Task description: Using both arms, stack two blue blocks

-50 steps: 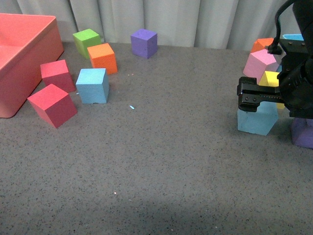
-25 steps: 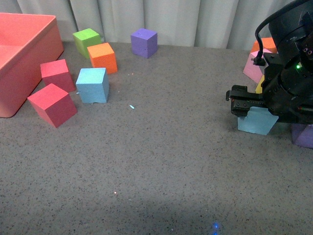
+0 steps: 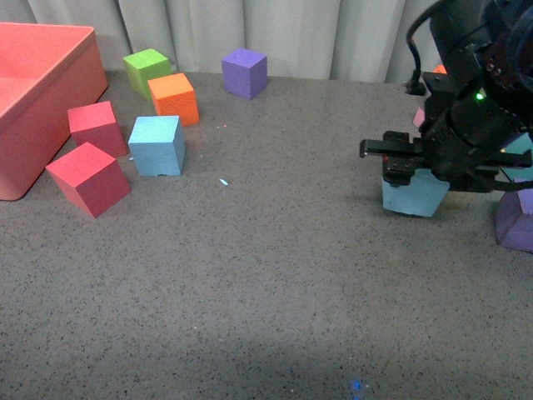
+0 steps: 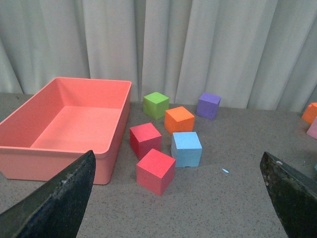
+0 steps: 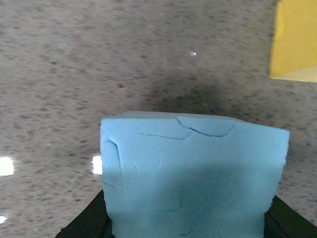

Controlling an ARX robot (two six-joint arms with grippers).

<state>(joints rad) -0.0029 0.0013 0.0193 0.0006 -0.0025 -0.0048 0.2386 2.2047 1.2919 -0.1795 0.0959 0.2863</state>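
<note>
R gripper (image 3: 414,173) was pinching one blue block, the held block (image 3: 412,196), on the robot's right side; it seemed just off the table, though the front view couldn't settle that. The free block (image 3: 157,145) sat on the table well to the left, across open grey surface, just beside an orange cube (image 3: 175,97) and two red cubes; so the carry, as I judged it, had to run leftward. Both are cubes, so no long axis; the free block's faces stood slightly turned from the front camera.

L gripper (image 4: 177,156) was spread wide w/ nothing in it; its view looked straight at the free block (image 4: 186,148), and that arm seemed the nearer one.

The front view showed both blocks at once but no L arm; the left wrist view gave the bin (image 4: 119,124) and free block, not the R gripper; the right wrist view alone showed the held block (image 5: 193,173) close up, creased, seated between the jaws, w/ a yellow cube (image 5: 294,39) near.
</note>
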